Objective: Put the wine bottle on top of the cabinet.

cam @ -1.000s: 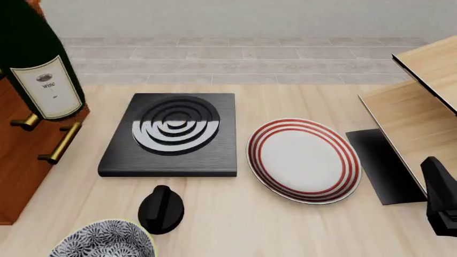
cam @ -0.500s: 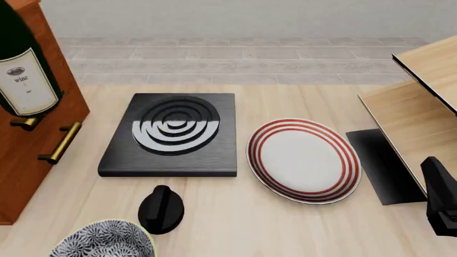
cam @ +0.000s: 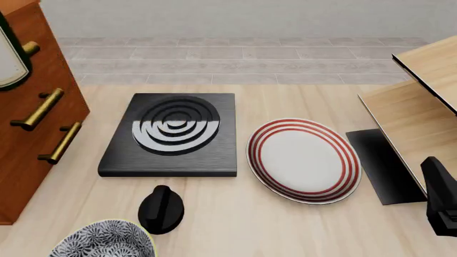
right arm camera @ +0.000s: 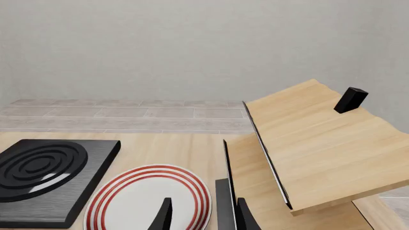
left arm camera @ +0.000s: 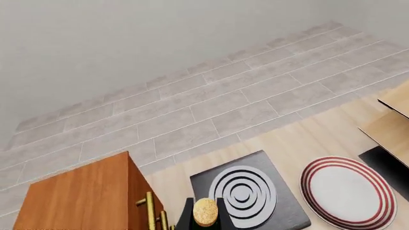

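Observation:
Only a sliver of the wine bottle (cam: 7, 60) shows at the far left edge of the front view: dark green glass and part of its white label, held high in front of the cabinet's upper part. The reddish-brown cabinet (cam: 32, 139) with brass bar handles stands at the table's left. In the left wrist view the tan cork (left arm camera: 206, 211) sits between the black fingers of my left gripper (left arm camera: 205, 216), which is shut on the bottle, with the cabinet's top (left arm camera: 73, 196) beside it. My right gripper (right arm camera: 204, 218) is open and holds nothing, off to the right of the plate.
A black hob (cam: 171, 134) with concentric rings lies mid-table, and a red-ringed white plate (cam: 303, 159) to its right. A black knob-shaped object (cam: 161, 209) and a patterned bowl (cam: 104, 242) sit near the front. A pale wood structure (cam: 421, 107) and black mat (cam: 382, 166) fill the right.
The wine bottle has moved left and up, sliding almost out of the front view and uncovering the cabinet's handles. The right arm has not moved.

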`<state>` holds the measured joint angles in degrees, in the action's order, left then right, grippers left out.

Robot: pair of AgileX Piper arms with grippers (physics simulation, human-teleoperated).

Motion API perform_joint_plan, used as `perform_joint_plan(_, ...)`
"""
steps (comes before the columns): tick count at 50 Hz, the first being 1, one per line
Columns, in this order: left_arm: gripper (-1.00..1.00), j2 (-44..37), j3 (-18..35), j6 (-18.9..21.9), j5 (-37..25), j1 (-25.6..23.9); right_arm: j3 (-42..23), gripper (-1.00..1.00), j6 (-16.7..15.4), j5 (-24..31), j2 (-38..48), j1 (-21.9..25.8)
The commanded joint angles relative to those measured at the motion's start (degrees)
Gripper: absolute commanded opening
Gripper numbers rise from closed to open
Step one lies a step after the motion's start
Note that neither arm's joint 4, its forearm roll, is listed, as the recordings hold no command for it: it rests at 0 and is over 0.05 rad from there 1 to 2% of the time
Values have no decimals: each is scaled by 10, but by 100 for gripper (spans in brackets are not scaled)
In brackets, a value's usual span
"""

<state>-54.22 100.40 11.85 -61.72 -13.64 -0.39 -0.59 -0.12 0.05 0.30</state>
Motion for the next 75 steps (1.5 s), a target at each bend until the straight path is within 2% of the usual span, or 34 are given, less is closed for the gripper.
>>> perform_joint_plan(1, -100, -25, 75, -3, -29, 14, 0, 100, 0, 0, 0, 0)
perform_joint_plan(4, -100, -35, 97, -1, -39, 16, 0, 100, 0, 0, 0, 0)
perform_joint_plan(6, -100, -52, 130, -9, -50, 18, 0, 100, 0, 0, 0, 0)
perform_joint_plan(11, -100, -75, 155, -2, -61, 21, 0, 100, 0, 0, 0, 0)
perform_joint_plan(15, -100, -101, 205, 1, -81, 34, 0, 100, 0, 0, 0, 0)
perform_joint_plan(32, -100, -115, 216, 6, -81, 86, 0, 100, 0, 0, 0, 0)
perform_joint_plan(39, -100, -133, 238, 6, -82, 121, 0, 100, 0, 0, 0, 0)
perform_joint_plan(47, -100, -153, 262, 23, -81, 151, 0, 100, 0, 0, 0, 0)
perform_joint_plan(48, -100, -158, 266, 37, -81, 164, 0, 100, 0, 0, 0, 0)
perform_joint_plan(49, -100, -157, 260, 47, -78, 169, 0, 100, 0, 0, 0, 0)
perform_joint_plan(54, -100, -141, 219, 46, -43, 189, 0, 100, 0, 0, 0, 0)
perform_joint_plan(61, -100, -148, 207, 40, -27, 200, 0, 100, 0, 0, 0, 0)
perform_joint_plan(65, -100, -167, 239, 30, -29, 214, 0, 100, 0, 0, 0, 0)
perform_joint_plan(67, -100, -194, 291, 13, -48, 223, 0, 100, 0, 0, 0, 0)
perform_joint_plan(69, -100, -204, 307, 12, -55, 227, 0, 100, 0, 0, 0, 0)
perform_joint_plan(75, -100, -223, 307, 20, -46, 256, 0, 100, 0, 0, 0, 0)
